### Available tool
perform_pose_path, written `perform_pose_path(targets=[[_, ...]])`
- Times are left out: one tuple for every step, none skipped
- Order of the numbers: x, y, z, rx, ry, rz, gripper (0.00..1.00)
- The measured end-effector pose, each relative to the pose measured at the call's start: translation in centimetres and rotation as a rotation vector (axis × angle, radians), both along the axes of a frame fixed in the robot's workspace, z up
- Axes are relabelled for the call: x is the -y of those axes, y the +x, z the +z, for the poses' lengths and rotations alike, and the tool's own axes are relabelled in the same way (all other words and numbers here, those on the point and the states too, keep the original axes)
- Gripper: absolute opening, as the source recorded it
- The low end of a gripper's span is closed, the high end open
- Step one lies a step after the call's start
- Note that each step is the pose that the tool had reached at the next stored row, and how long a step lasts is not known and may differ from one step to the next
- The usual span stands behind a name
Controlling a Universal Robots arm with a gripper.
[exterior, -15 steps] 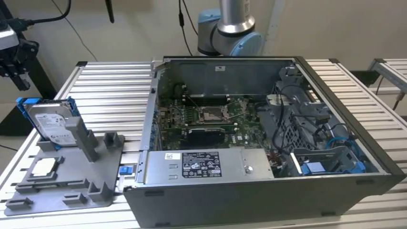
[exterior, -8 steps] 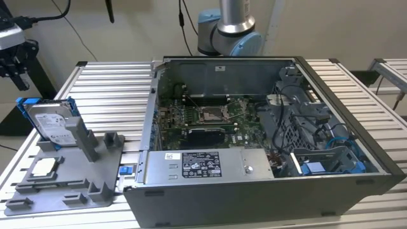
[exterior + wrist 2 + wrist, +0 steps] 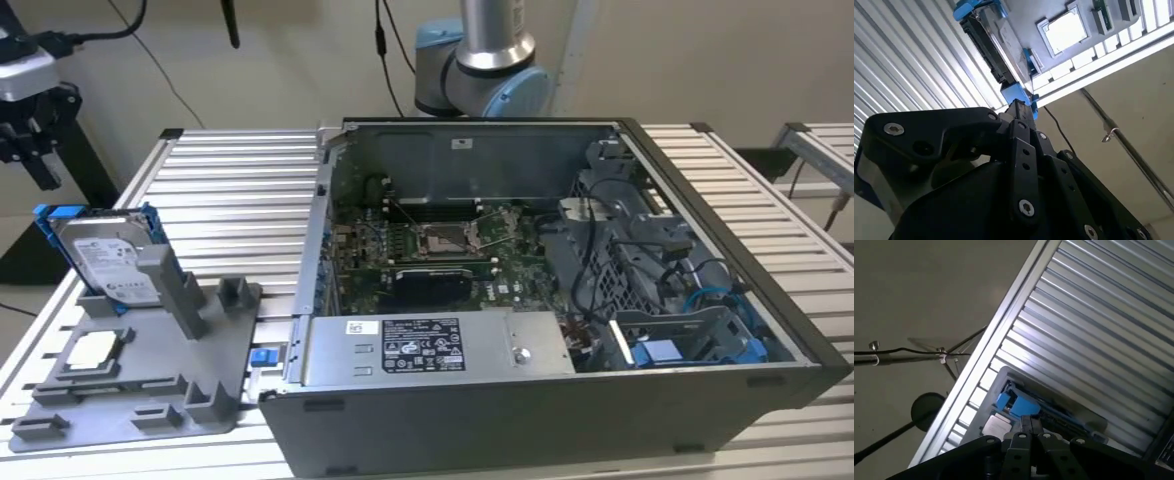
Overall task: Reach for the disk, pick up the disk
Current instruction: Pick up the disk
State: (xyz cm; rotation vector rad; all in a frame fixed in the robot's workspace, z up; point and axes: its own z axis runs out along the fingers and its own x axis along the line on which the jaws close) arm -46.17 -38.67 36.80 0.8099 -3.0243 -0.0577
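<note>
The disk (image 3: 114,255) is a silver-grey drive with a white label and blue rails. It stands on edge in a slot of the grey fixture (image 3: 140,405) at the exterior view's left. My gripper (image 3: 30,150) hangs above and behind it near the table's left edge, apart from it. In the second wrist view the disk (image 3: 996,45) lies just beyond my gripper (image 3: 1021,106), whose fingers are pressed together with nothing between them. The first wrist view shows the disk's blue rail (image 3: 1016,405) right ahead of my gripper (image 3: 1030,421).
A small white-topped chip (image 3: 94,350) sits flat in the fixture in front of the disk. An open computer case (image 3: 534,300) takes up the middle and right of the slatted aluminium table (image 3: 227,190). Beyond the left table edge, cables and a stand lie on the floor (image 3: 929,405).
</note>
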Motion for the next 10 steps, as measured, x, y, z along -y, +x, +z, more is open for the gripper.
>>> perform_pose_path(targets=[[0.0, 0.0, 0.0, -0.0001, 0.0, 0.014, 0.0], [0.0, 0.0, 0.0, 0.0, -0.0001, 0.026, 0.0], [0.0, 0.0, 0.0, 0.0, -0.0001, 0.04, 0.0], [0.0, 0.0, 0.0, 0.0, -0.0001, 0.052, 0.0], [0.0, 0.0, 0.0, 0.0, -0.0001, 0.065, 0.0], [0.0, 0.0, 0.0, 0.0, -0.0001, 0.078, 0.0], [0.0, 0.0, 0.0, 0.0, -0.0001, 0.092, 0.0], [0.0, 0.0, 0.0, 0.0, -0.0001, 0.105, 0.0], [0.0, 0.0, 0.0, 0.0, -0.0001, 0.119, 0.0], [0.0, 0.0, 0.0, 0.0, -0.0001, 0.133, 0.0]])
